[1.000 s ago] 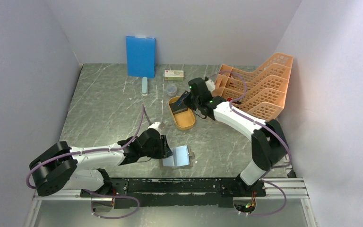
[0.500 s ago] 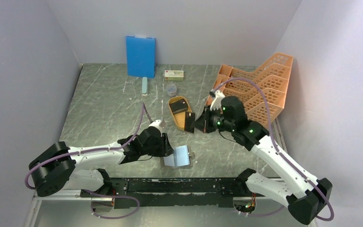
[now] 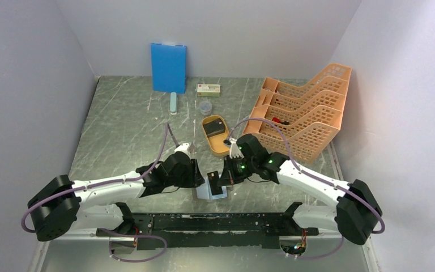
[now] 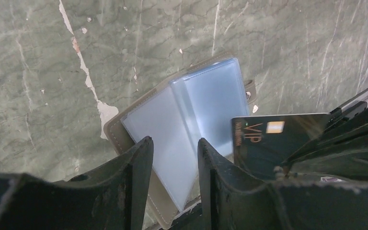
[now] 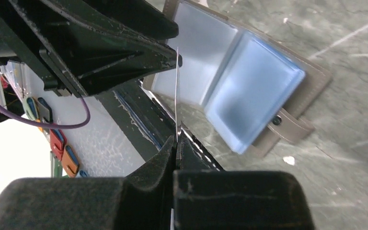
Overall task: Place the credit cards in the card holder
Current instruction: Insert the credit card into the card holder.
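While the card holder (image 4: 191, 110) lies spread open on the bench (image 3: 124, 130) close to the middle of its near edge, pale shiny inner faces up, the left claw (image 4: 175, 143) stands low over one of its leaves. Its fingers are apart and grip nothing; whether their tips touch the leaf I cannot tell. The right claw (image 5: 176, 143) is pressed together on a dark credit card (image 4: 278, 141) marked VIP in gold, pinching it by one end. That card hangs over the holder's edge, just beside the left claw's fingers, and whether it touches the clear sleeves I cannot tell. Nearer the middle of the bench sits an orange oval tray (image 3: 222, 150), well apart from the holder, with other dark cards (image 3: 215, 127) lying in its far end.
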Robot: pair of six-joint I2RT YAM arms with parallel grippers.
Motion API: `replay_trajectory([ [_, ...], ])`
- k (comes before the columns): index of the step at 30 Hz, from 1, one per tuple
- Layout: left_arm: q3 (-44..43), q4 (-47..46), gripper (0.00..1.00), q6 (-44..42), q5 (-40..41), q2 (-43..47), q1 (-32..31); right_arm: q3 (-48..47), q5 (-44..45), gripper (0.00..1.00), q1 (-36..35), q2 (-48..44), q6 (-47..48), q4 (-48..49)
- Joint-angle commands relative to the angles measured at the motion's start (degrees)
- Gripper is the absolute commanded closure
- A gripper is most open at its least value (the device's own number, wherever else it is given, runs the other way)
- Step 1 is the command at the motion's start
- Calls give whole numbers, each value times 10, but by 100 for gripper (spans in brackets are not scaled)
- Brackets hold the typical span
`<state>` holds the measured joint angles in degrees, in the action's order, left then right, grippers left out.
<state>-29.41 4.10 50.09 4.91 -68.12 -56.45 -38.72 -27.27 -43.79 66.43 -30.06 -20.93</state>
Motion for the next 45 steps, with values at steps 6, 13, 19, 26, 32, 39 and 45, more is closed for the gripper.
replay_trajectory([
  [6, 34, 9, 56, 3, 24, 13, -1, 23, 28, 100, -16, 67, -62, 83],
  [13, 49, -10, 57, 10, 21, -10, -1, 34, 23, 100, -16, 90, -66, 96],
  [19, 53, -13, 57, 10, 20, -15, -1, 40, 12, 100, -16, 104, -79, 120],
  [26, 55, -16, 58, 12, 19, -16, -1, 46, 15, 100, -16, 126, -94, 145],
  [32, 56, -18, 58, 14, 18, -16, -1, 48, 12, 100, -16, 138, -96, 157],
  [39, 58, -19, 58, 15, 16, -18, -2, 55, 1, 100, -16, 144, -103, 173],
  [45, 55, -14, 58, 14, 19, -17, -1, 62, -6, 100, -16, 149, -116, 190],
])
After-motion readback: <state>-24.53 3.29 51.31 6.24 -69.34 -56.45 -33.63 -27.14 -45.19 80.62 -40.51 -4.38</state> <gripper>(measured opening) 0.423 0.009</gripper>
